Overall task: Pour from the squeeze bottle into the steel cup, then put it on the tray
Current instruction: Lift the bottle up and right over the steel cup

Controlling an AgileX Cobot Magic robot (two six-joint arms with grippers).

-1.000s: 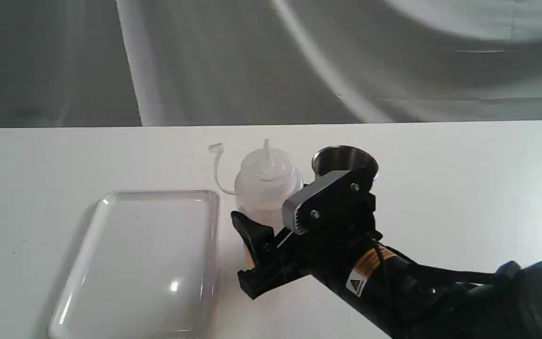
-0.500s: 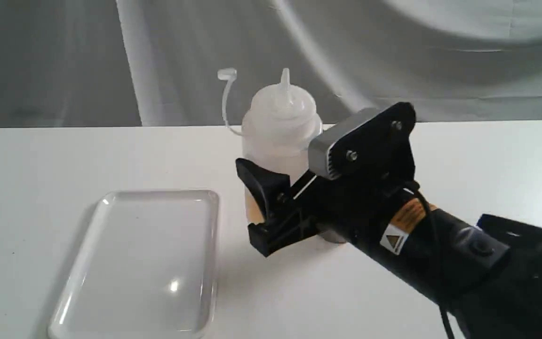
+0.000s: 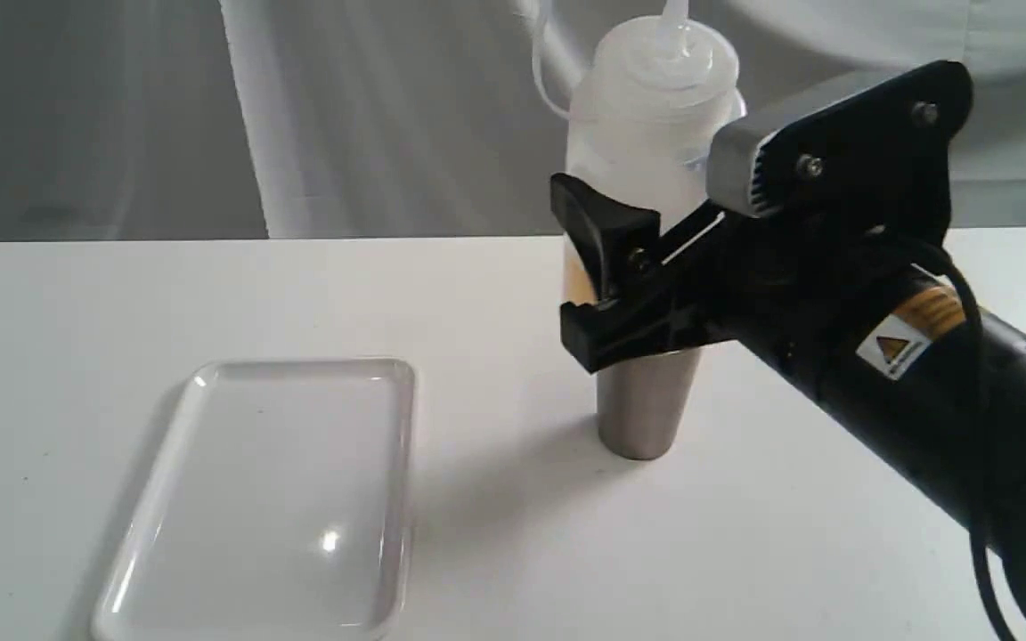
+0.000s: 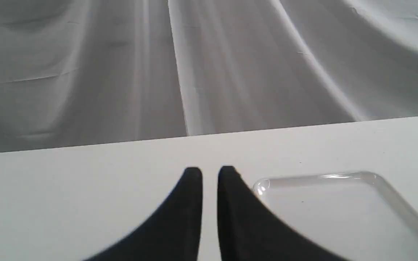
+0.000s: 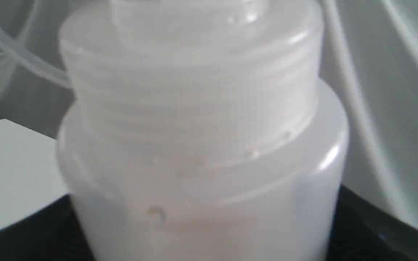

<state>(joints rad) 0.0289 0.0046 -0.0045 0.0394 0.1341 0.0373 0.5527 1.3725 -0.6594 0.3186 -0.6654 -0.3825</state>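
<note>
Tabletop first: the white flat table (image 3: pixel 77 294) runs wide and bare around the work, its far edge meeting a grey draped cloth backdrop (image 3: pixel 388 116). This leaves free room on every side of the cup.

On its left lies the flat rectangular glossy white plastic tray (image 3: pixel 210 369), well apart from the cup. Its slick floor and low rim will likely let a light bottle slide if set down at an angle.

The right gripper (image 3: pixel 647 249) is clamped on the lower body of the translucent whitish plastic squeeze bottle (image 3: pixel 647 116). It holds the bottle upright in the air, off the table, with the nozzle at the frame's top edge.

The bottle's walls look soft, and the amber liquid is a shallow band near the base, so I judge it light and easily dented. A grip low on the body suits it, though extra pressure would force liquid out once it is tipped. Its thin cap strap curls off to one side and could snag.

Below the gripper stands the brushed stainless-steel tapered cup (image 3: pixel 642 409). It is rigid, but its base is narrow, so a nudge from the black finger (image 3: pixel 602 231) above it might topple it. Whether the bottle hangs directly over the mouth cannot be told.

The left gripper (image 4: pixel 210 174) is held level in the air, well short of the tray. Its jaws are drawn nearly together with only a slit between them, gripping nothing.
</note>
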